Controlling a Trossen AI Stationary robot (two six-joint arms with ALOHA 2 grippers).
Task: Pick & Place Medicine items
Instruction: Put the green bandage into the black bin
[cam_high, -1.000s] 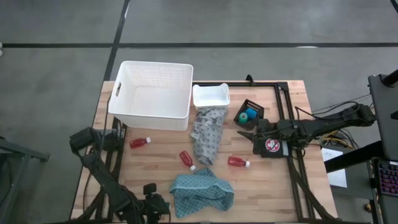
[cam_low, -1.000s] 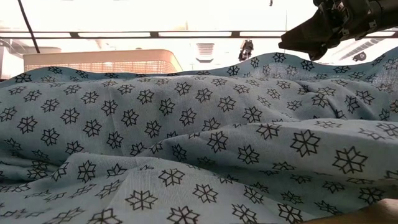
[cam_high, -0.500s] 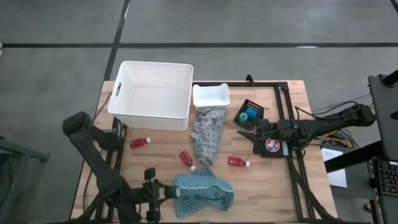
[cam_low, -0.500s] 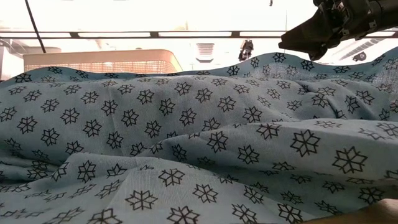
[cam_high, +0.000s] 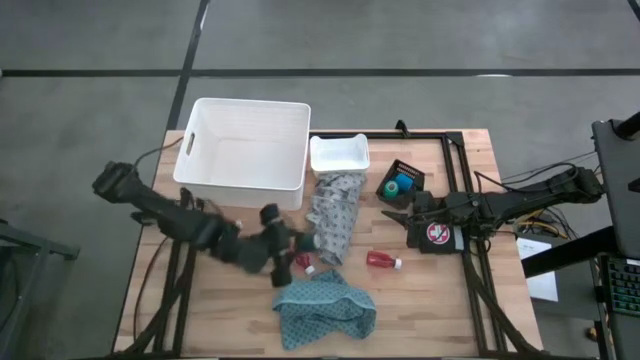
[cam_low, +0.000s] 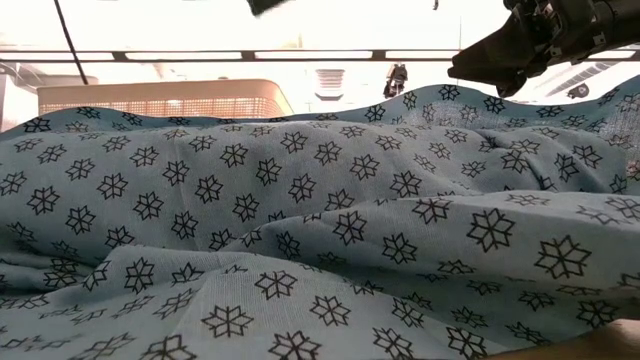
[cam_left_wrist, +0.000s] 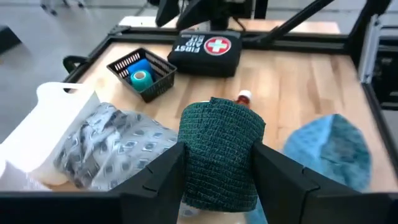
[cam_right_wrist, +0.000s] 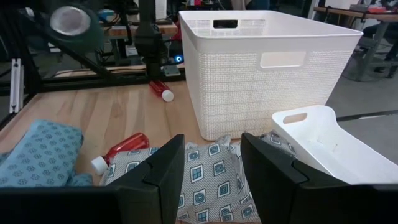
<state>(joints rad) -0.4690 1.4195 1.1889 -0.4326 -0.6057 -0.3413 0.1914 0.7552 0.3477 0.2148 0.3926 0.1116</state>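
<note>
Holding a dark green bandage roll (cam_left_wrist: 221, 152) between its fingers, the left gripper (cam_high: 290, 243) hangs over mid-table beside the grey cloth (cam_high: 333, 215). The roll looks light, soft and grippy (best squeezed across its sides, as here). A red bottle (cam_high: 383, 260) lies near right. The right gripper (cam_high: 390, 214), narrowly parted and empty, waits. A second earlier, the left arm sat at the near edge.
</note>
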